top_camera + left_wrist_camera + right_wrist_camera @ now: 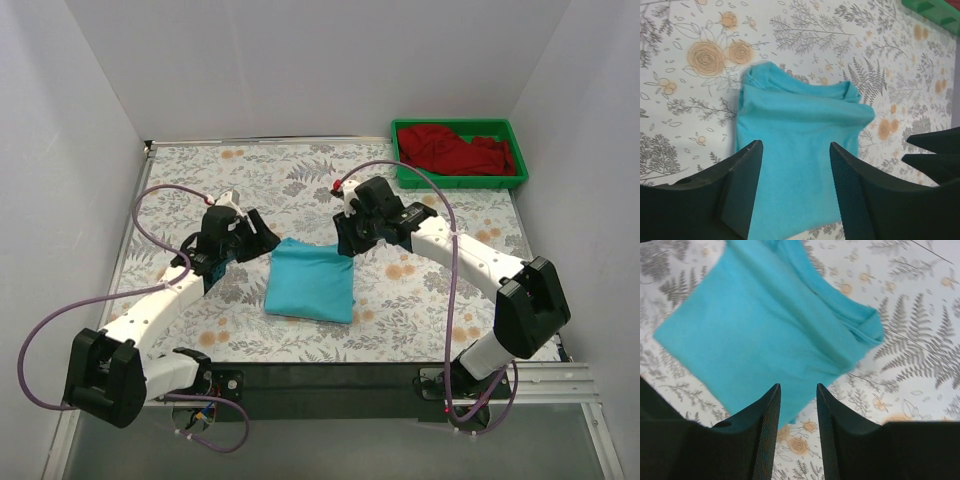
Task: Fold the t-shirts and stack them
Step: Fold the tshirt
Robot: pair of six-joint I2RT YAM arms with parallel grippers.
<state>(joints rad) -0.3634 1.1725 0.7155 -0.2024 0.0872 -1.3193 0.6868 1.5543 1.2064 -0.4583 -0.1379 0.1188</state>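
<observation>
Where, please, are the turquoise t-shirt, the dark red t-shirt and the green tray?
turquoise t-shirt (310, 285): top external view, middle of the folded cloth.
dark red t-shirt (455, 152): top external view, middle of the crumpled heap.
green tray (460, 181): top external view, its near rim.

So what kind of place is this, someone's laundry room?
Probably a robot test cell, not a home: plain white walls box in a floral-covered table, the left arm and right arm are bolted at its edge, and a green tray holds a dark red t-shirt.

Green plastic tray (458, 181) at far right corner, floral-patterned table (300, 180), plain white walls (300, 60)
</observation>
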